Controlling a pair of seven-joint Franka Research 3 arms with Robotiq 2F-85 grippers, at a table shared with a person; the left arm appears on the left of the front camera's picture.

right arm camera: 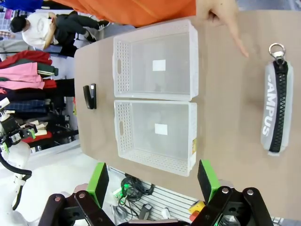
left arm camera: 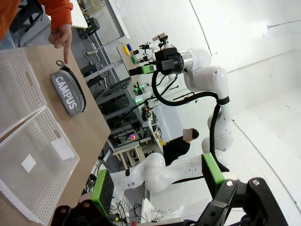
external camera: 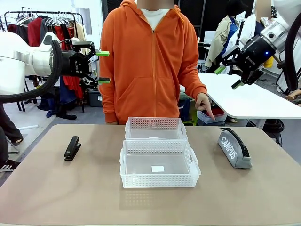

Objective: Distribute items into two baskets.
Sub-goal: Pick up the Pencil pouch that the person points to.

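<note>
- Tan table [external camera: 56,197] runs across the whole near part of the scene and carries all the task's things.
- Orange hooded top on the person [external camera: 150,66] standing at the far edge, behind the middle of the table.
- Translucent white near basket [external camera: 160,181] sits at the table's centre with lattice walls and a small white label [external camera: 157,168] on its floor.
- White far basket [external camera: 155,123] stands directly behind it, the two long walls touching or very nearly so. Nothing but labels lies in either one.
- Black left gripper [external camera: 104,67] hangs high above the table's far left, well apart from everything on it, with its green-padded fingers spread wide and nothing between them.
- Black right gripper [external camera: 228,77] hangs high at the far right, tilted, with fingers likewise spread and holding nothing.
- Grey pouch [external camera: 233,148] marked "CAMPUS" lies on the table right of the baskets, apart from them, zip side facing right.
- Black stapler [external camera: 72,148] lies flat on the table left of the baskets, well apart from them.
- Bare hand [external camera: 204,104] of the person points one finger down at the far right edge, near the pouch's far end, other fingers curled in.
</note>
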